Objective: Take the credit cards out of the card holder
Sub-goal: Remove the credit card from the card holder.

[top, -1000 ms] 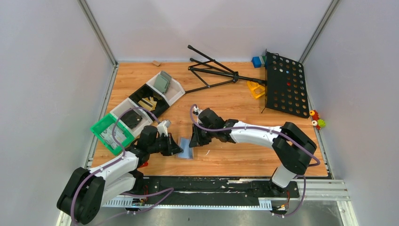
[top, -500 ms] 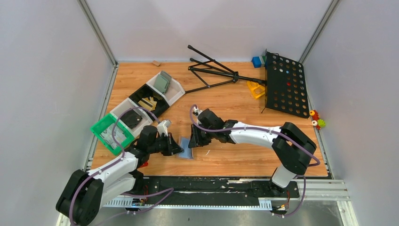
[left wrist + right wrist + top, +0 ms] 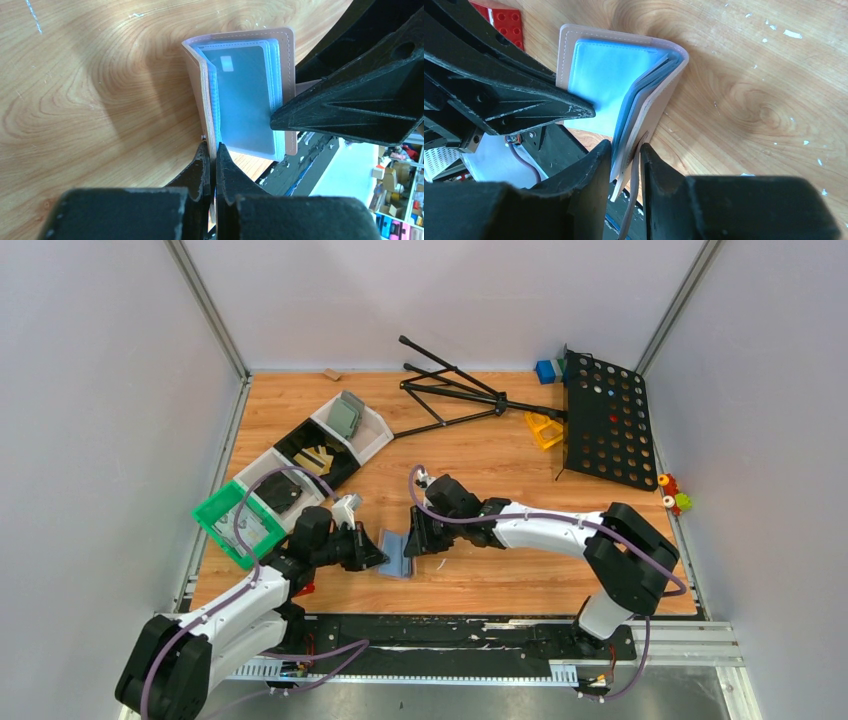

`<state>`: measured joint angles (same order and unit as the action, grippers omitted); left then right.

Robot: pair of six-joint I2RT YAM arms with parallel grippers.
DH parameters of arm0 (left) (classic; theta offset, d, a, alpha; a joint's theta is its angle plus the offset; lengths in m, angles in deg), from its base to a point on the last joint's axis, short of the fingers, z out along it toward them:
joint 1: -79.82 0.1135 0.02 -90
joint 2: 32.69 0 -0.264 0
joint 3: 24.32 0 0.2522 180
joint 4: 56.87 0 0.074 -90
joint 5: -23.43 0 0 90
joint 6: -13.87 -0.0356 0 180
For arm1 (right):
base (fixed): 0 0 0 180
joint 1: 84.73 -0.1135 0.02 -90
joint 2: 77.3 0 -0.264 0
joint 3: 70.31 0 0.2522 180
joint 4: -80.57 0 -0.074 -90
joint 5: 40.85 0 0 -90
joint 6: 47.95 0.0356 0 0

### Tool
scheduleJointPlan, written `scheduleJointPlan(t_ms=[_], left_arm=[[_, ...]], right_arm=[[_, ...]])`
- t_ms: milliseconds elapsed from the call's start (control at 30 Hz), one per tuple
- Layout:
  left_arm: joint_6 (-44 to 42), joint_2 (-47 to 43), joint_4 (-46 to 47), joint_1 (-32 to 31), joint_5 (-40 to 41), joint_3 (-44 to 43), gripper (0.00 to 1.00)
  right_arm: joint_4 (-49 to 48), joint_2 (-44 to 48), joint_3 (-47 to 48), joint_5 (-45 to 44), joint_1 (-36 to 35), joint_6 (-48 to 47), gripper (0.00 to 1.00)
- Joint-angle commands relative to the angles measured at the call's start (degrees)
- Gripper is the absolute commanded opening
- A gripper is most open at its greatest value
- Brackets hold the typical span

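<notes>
The card holder (image 3: 396, 553) stands open like a book on the wooden table between my two grippers. It has salmon-tan covers and light blue clear sleeves inside (image 3: 245, 100). My left gripper (image 3: 378, 552) is shut on the edge of one salmon cover (image 3: 213, 150). My right gripper (image 3: 412, 543) is slightly open and closing on the other cover together with several sleeves (image 3: 626, 150). The holder's open face also shows in the right wrist view (image 3: 609, 80). No black credit cards show; one sleeve has a small pale mark (image 3: 227, 62) behind it.
A green bin (image 3: 228, 530) and a row of white and black bins, one with a grey-green holder (image 3: 345, 417), lie to the left. A black folded stand (image 3: 450, 390) and a black perforated board (image 3: 605, 420) lie at the back. A red brick (image 3: 506, 20) is near the holder.
Both grippers and the holder are in about the same place. The left grip on the holder is unchanged; the right gripper has opened slightly and is closing again.
</notes>
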<state>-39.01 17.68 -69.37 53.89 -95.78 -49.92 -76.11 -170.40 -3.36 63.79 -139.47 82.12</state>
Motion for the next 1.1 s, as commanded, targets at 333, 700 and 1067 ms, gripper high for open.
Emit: scheduleJointPlan(t_ms=[333,700,1067], left_arm=[[1.6,1.0,4.4,-0.9,0.1,-1.0,0.00],[3.4,1.1,6.4,-2.0,0.5,-0.1,0.00],[4.5,1.8,7.1,-2.7,1.1,0.5,0.00]], right_arm=[[-6.3,1.9,-2.7,5.7,0.7,3.6,0.21],[-8.6,1.0,-3.1,7.6,0.9,5.1,0.01],[-12.0,-1.5,-2.4,10.2,1.0,6.3,0.00]])
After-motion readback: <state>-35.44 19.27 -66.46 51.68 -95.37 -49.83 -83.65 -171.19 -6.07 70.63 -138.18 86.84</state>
